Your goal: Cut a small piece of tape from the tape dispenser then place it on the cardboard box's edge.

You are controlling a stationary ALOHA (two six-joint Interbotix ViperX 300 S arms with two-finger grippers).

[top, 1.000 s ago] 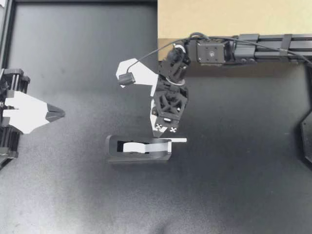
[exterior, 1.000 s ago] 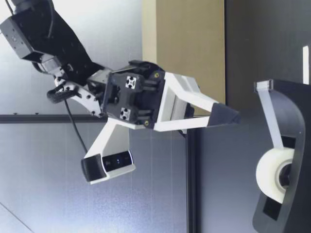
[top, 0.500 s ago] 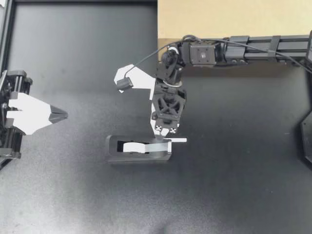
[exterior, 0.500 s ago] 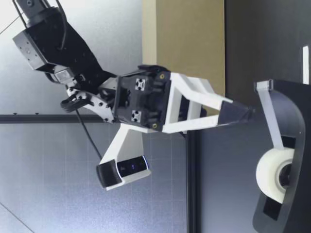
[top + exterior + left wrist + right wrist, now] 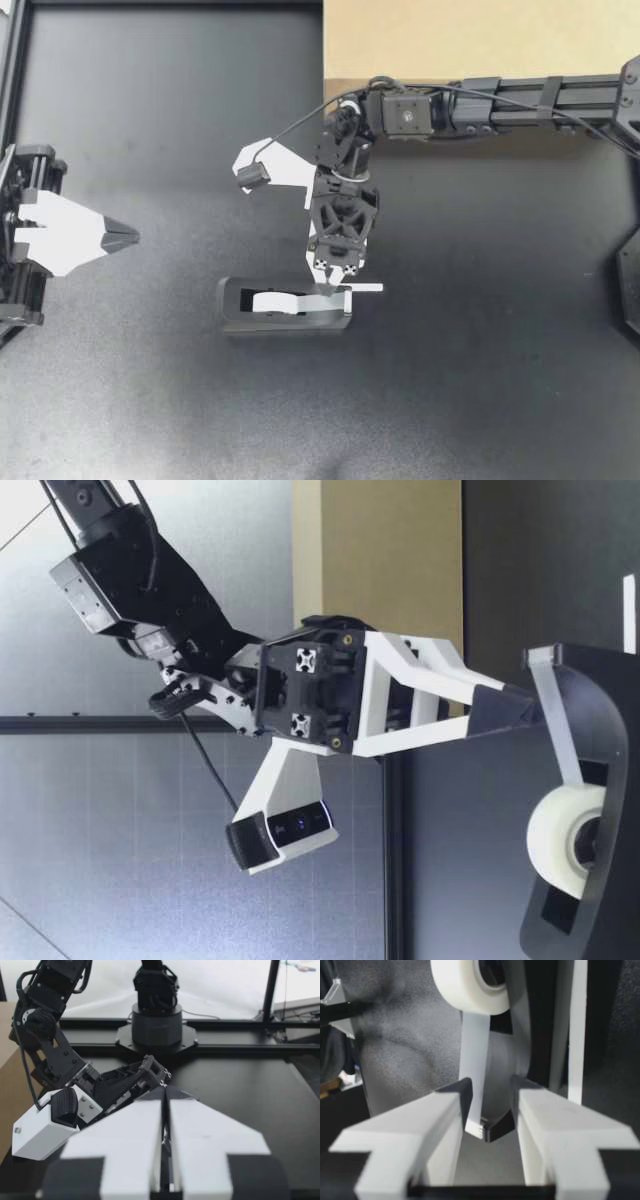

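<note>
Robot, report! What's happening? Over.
Right tool open, straddling white tape strip at black plastic tape dispenser. Left tool shut, far aside. Nothing blocking.

Black table; tape dispenser, cardboard box

Reaches in from the right side with the long black right arm, folds it sharply at the wrist and aims the white, black-tipped right gripper steeply downward — fingers parted, a clear gap between them. Holds the white, black-tipped left gripper level at the far left, fingers pressed flat together.
</note>
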